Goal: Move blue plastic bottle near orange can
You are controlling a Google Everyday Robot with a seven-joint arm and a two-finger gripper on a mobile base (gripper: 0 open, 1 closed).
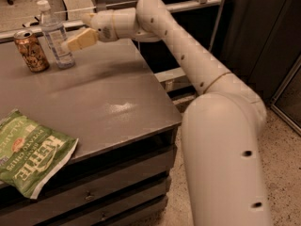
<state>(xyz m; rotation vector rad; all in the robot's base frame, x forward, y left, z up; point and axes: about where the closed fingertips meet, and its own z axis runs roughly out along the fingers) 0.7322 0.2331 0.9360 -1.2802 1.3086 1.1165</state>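
Observation:
The blue plastic bottle (pixel 55 36), clear with a white cap, stands upright at the far left of the grey table (pixel 108 102). The orange can (pixel 31 51) stands upright just left of it, a small gap between them. My gripper (pixel 77 30) is to the right of the bottle at mid-bottle height. Its fingers are spread. The lower cream finger (pixel 81 39) has its tip right beside the bottle's side. The gripper holds nothing.
A green chip bag (pixel 28 154) lies at the table's front left corner, hanging over the edge. My arm (pixel 188 55) reaches in from the right across the table's far right corner. A metal rail (pixel 178 4) runs behind the table.

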